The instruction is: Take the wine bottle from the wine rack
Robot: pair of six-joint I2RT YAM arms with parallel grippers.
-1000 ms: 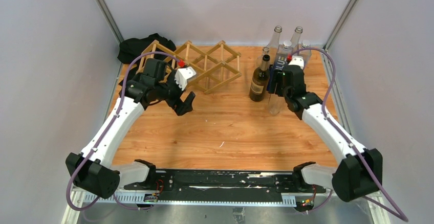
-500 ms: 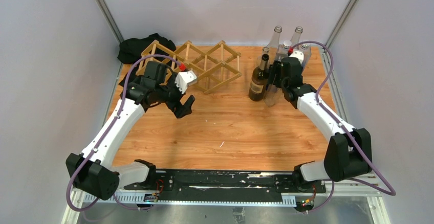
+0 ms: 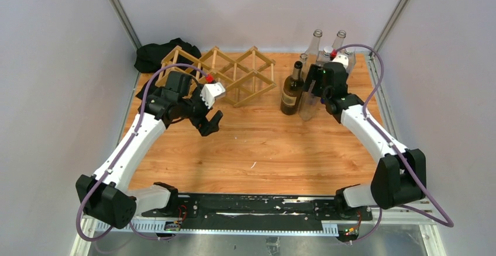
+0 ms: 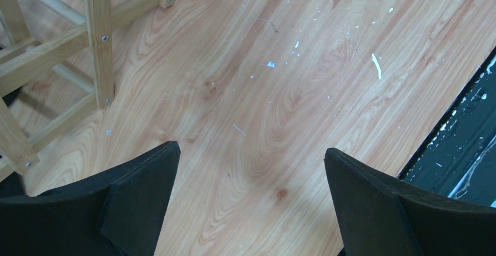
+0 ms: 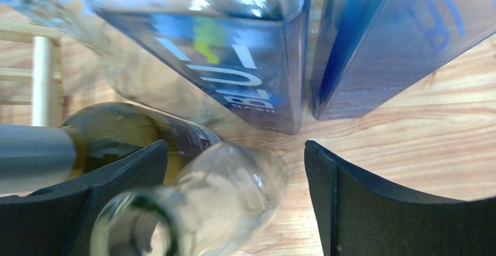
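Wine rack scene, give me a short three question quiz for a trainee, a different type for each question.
1. True or false: a bottle lies in the wine rack.
2. Pick one. The left gripper is: A) shut on a bottle; B) open above the table, beside the rack; C) pushed into a rack cell.
3. Short answer: what stands between the fingers of the right gripper?

Key: 1 false, every cell in view is bare. 2 B. 3 the clear glass bottle, with the jaws apart around it.
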